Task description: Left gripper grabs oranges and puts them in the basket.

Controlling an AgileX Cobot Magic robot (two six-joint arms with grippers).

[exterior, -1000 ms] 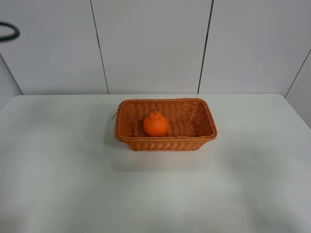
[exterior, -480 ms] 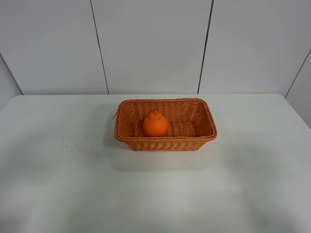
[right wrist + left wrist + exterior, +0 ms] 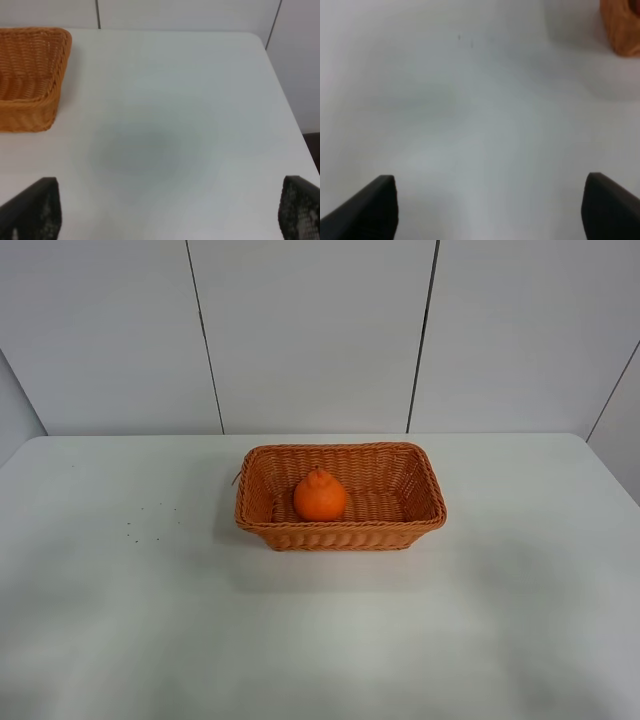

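The orange [image 3: 320, 496] sits upright inside the wicker basket [image 3: 420, 480], left of the basket's middle, its knobby top up. The basket stands at the middle back of the white table. Neither arm shows in the exterior high view. In the left wrist view my left gripper [image 3: 490, 207] is open and empty, its two dark fingertips [image 3: 370, 205] far apart above bare table, with a corner of the basket [image 3: 622, 27] at the frame's edge. In the right wrist view my right gripper [image 3: 167, 210] is open and empty, with one end of the basket [image 3: 30, 75] visible.
The white table [image 3: 150, 620] has a few small dark specks [image 3: 150, 520] left of the basket. White wall panels stand behind the table's far edge. The table's right edge and corner [image 3: 260, 42] show in the right wrist view.
A dark loop of cable at the upper left edge of the exterior high view one second ago has gone out of view. The orange and basket have not moved.
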